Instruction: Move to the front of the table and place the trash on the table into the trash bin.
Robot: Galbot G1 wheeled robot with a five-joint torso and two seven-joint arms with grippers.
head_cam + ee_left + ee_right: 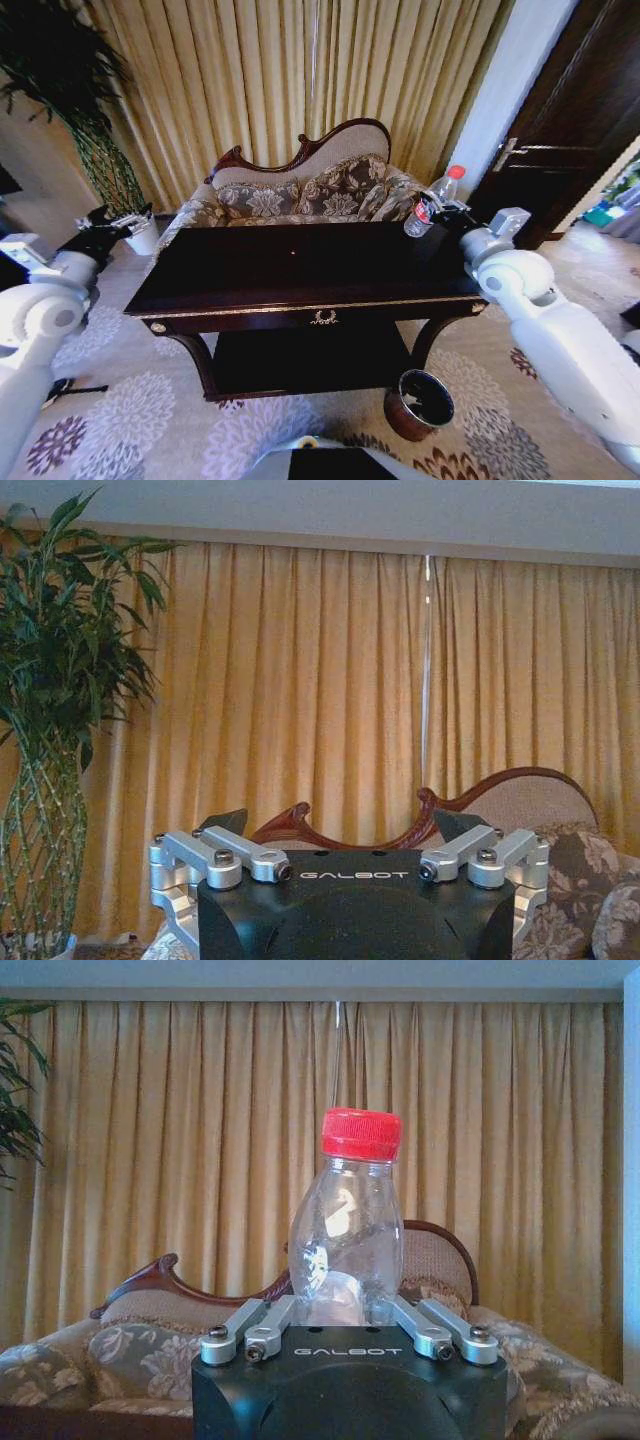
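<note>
The dark glossy table point(250, 275) with gold trim stands straight ahead. My right gripper point(438, 213) hovers above its far right corner, shut on a piece of trash, an empty clear plastic bottle point(347, 1235) with a red cap, held upright; the bottle point(432, 203) is lifted off the top. A tiny reddish speck point(293, 251) lies mid-table. The reddish-brown trash bin point(420, 403) sits on the carpet below the table's front right leg. My left gripper point(118, 226) hangs open and empty off the table's left end, its fingers point(232, 822) spread wide.
A floral sofa point(300, 190) with a carved wooden back stands right behind the table, before gold curtains. A tall plant in a white pot point(145, 238) is at the back left. A dark door point(570, 130) is at the right. Patterned carpet lies around the table.
</note>
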